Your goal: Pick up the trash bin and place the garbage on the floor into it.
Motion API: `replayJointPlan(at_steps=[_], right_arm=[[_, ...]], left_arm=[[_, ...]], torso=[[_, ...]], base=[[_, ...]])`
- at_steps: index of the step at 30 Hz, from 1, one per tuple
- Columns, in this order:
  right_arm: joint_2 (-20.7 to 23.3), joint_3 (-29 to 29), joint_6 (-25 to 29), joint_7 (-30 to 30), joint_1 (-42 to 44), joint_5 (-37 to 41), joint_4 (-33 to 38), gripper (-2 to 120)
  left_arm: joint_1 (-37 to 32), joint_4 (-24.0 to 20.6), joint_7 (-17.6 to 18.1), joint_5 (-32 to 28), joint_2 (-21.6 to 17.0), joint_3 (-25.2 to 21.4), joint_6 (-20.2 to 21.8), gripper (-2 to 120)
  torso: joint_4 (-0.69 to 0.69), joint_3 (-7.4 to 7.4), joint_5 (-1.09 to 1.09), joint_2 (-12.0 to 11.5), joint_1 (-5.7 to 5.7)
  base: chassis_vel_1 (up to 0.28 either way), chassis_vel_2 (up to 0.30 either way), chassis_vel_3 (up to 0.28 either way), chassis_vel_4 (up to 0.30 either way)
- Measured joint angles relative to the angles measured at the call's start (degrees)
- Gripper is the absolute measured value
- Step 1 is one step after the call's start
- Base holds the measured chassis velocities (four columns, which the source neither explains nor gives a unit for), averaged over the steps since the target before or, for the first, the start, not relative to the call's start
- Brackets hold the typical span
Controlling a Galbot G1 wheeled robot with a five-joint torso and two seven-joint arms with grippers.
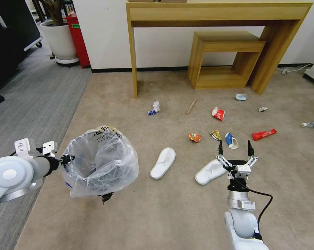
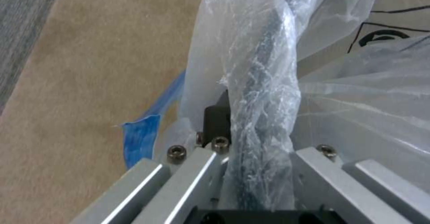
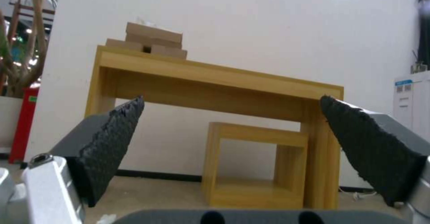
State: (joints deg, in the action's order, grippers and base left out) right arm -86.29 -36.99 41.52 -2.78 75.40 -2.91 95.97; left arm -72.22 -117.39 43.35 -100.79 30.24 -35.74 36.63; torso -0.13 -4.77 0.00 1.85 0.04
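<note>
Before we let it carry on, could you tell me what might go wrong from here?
The left gripper holds the trash bin by one side of its rim through the loose bag, so it could tilt or slip. The open right gripper hangs over the nearer slipper; the slipper is long and might hang out of the bin.
</note>
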Motion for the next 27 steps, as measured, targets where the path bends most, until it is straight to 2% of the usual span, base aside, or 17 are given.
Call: replayJointPlan(at_steps=[27], right_arm=[[0.23, 0.42, 0.1, 0.53, -0.44, 0.13, -0.42, 100]], left_arm=[[0.62, 0.74, -0.68, 0.62, 0.13, 0.57, -0.29, 0]], torso=[[0.0, 0.0, 0.0, 0.0, 0.0]], base=[[-0.098, 0.098, 0.096, -0.098]])
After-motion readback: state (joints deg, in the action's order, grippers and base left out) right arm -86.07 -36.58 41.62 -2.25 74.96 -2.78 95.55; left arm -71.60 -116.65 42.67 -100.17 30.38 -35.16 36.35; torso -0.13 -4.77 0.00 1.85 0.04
